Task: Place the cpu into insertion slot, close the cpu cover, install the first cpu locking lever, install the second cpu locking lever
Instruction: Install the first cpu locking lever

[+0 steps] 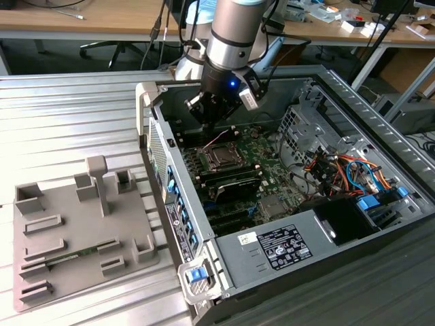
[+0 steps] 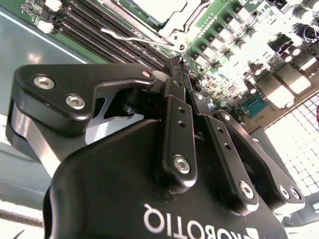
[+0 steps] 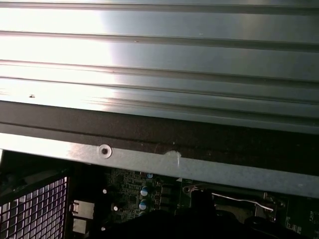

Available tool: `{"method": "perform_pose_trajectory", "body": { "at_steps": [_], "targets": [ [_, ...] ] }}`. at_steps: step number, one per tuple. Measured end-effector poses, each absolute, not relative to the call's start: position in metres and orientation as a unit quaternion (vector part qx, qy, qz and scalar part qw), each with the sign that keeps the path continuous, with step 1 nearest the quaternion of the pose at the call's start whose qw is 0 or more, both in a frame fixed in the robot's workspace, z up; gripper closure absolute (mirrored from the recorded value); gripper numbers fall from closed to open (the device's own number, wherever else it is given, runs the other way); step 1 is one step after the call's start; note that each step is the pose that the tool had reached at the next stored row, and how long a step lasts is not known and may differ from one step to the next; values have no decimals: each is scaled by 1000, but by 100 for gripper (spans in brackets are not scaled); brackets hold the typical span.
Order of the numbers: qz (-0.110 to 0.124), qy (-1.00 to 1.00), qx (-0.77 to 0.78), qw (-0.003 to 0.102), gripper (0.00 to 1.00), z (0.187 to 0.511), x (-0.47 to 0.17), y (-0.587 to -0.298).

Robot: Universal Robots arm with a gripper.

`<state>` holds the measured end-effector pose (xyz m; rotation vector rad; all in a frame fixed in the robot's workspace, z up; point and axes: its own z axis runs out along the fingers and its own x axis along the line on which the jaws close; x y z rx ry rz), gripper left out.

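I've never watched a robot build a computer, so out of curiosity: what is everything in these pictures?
computer case: one, grey metal, open, lying on the ribbed table
motherboard: one, green, inside the case
cpu: one, pale grey top, in the socket
cpu cover: one, silver frame, around the cpu
cables: several, orange and blue, inside the case
fixture tray: one, grey, on the table beside the case
arm: one, silver-grey, above the case
pincer: one, black, over the motherboard near the socket

Lab: cable-strewn desks (image 1: 102, 20), opened computer case (image 1: 178, 217).
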<state>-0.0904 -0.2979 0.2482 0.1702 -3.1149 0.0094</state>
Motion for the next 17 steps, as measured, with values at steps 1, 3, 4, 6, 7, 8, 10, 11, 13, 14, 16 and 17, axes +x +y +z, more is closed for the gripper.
{"method": "perform_pose_trajectory", "body": {
  "at_steps": [1, 3, 4, 6, 7, 8, 10, 11, 13, 14, 16, 17],
  "targets": [
    [3, -998, 55, 11, 89, 248, -90, -298],
    [3, -998, 55, 11, 89, 248, -90, -298],
    [3, -998, 55, 11, 89, 247, -90, -298],
    [3, -998, 55, 11, 89, 247, -90, -298],
    [3, -998, 55, 11, 89, 247, -90, -298],
    [3, -998, 55, 11, 89, 247, -90, -298],
    [3, -998, 55, 11, 89, 246, -90, -298],
    [3, -998, 55, 11, 89, 246, -90, -298],
    [3, -998, 55, 11, 89, 246, -90, -298],
    [3, -998, 55, 11, 89, 245, -90, -298],
    [3, -998, 55, 11, 89, 245, -90, -298],
    [3, -998, 55, 11, 89, 245, -90, -298]
  ]
}}
